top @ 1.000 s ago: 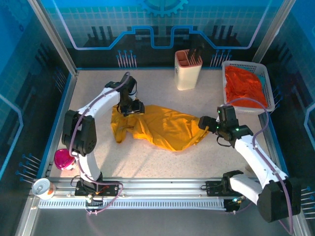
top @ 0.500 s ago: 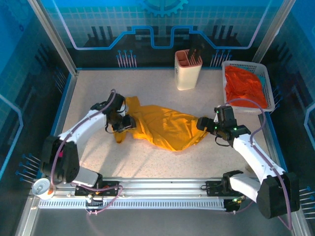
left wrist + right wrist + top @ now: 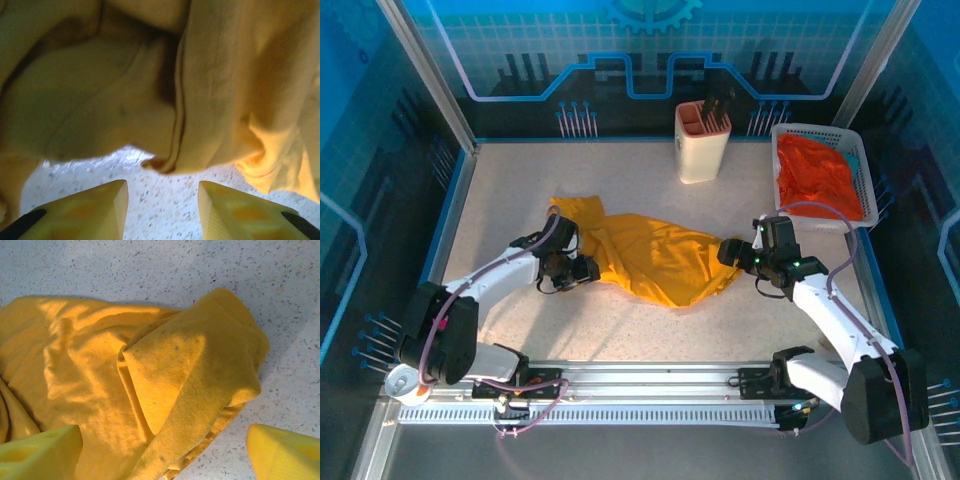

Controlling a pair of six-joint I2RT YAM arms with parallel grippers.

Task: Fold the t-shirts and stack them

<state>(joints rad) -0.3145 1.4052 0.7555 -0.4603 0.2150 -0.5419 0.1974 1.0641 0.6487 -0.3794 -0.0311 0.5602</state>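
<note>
Shirt in yellow (image 3: pixel 650 260) lies crumpled mid-desk (image 3: pixel 620 335). My left pincer (image 3: pixel 586 269) is spread at its left hem, gripping nothing. My right pincer (image 3: pixel 726 250) gapes wide over the right-hand fold. The orange shirt (image 3: pixel 815 175) is heaped in the basket (image 3: pixel 778 132).

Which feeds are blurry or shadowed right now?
Left wrist: the mustard-yellow t-shirt is close, soft-focused and dim in its folds; the table below is sharper. Right wrist: crisp, brightly lit weave, with shade across the table at right. Top external: even light, soft arm shadows on the table.
</note>
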